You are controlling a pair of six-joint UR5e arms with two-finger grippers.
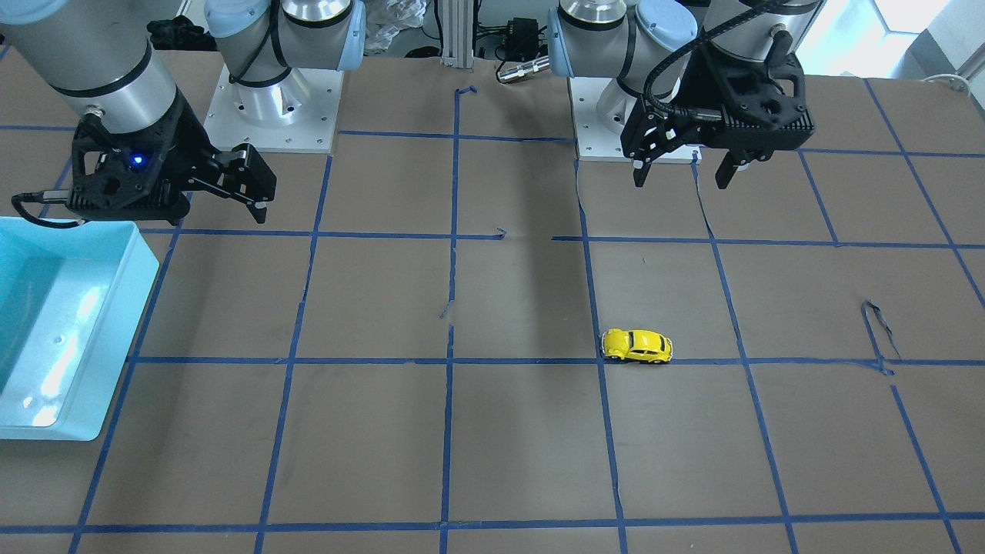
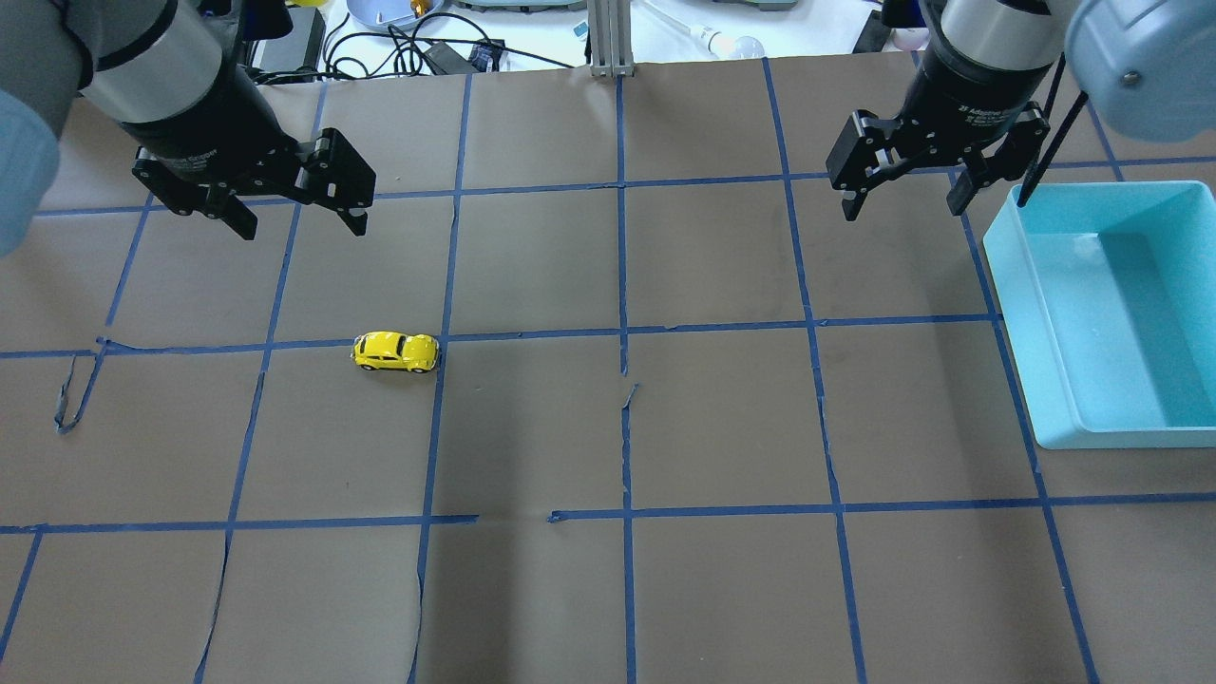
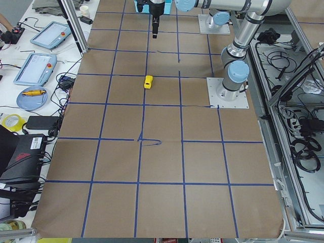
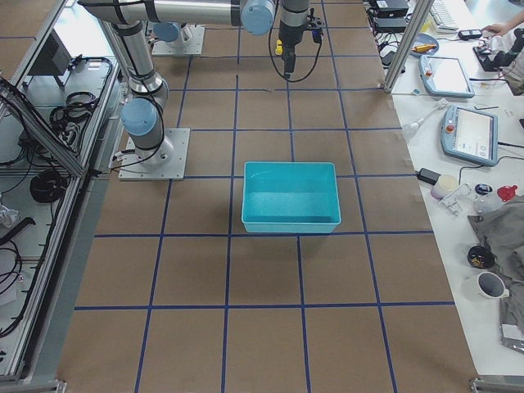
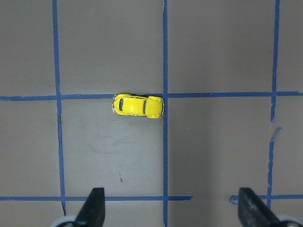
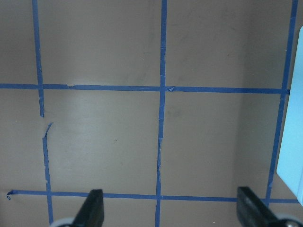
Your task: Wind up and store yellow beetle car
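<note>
The yellow beetle car [image 2: 396,351] stands on its wheels on the brown paper table, by a blue tape crossing on the robot's left half. It also shows in the front view [image 1: 636,345], the left side view [image 3: 148,81] and the left wrist view [image 5: 138,105]. My left gripper [image 2: 299,220] hangs open and empty above the table, behind the car and apart from it; it shows in the front view [image 1: 685,176]. My right gripper [image 2: 902,201] is open and empty, high beside the bin; it shows in the front view [image 1: 231,196].
A light blue bin [image 2: 1045,361] stands at the table's right side, also in the front view [image 1: 115,338] and the right side view [image 4: 290,225]; its corner shows in the right wrist view [image 6: 292,156]. Blue tape lines grid the table. Cables and tablets lie beyond the far edge.
</note>
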